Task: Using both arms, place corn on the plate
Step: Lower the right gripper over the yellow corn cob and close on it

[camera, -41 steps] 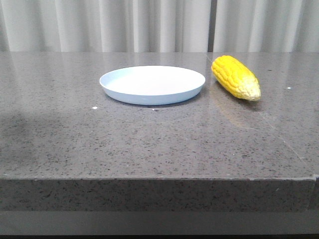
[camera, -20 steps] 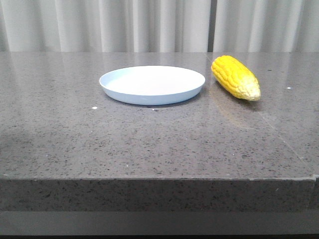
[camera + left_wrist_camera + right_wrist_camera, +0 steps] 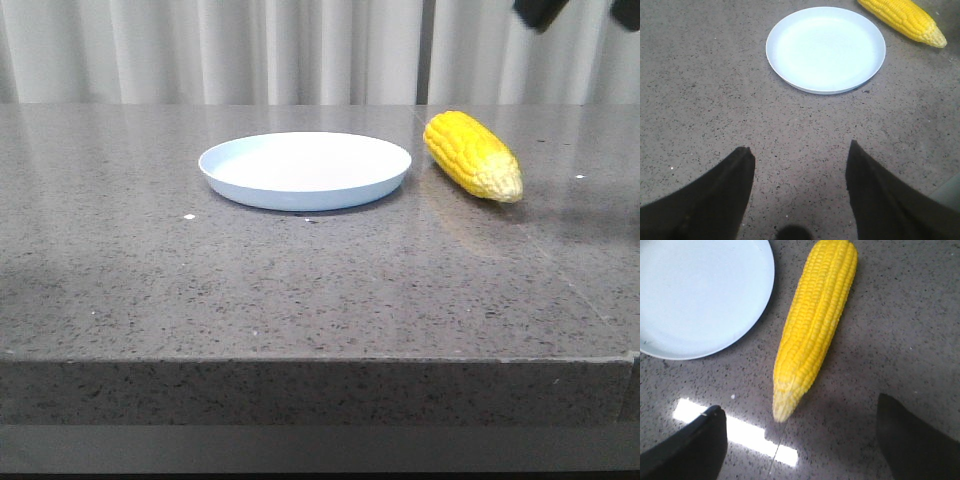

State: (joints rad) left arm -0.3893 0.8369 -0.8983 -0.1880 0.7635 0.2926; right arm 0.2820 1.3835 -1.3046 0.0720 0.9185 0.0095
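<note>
Left hand (image 3: pixel 799 150) and right hand (image 3: pixel 802 415) spread wide.

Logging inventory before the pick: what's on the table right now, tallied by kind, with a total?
Corn: 1, lying on the table right of the plate, not on it.
Plate: 1, nothing on it.
Total: 2 things on the table.

Lighting's bright and even, soft shadows only. Bright glare strip on the table (image 3: pixel 920 315) beside the corn (image 3: pixel 812 325) tip in the right wrist view. Both wrist views have blurry, dark fingers (image 3: pixel 710 200) up close
</note>
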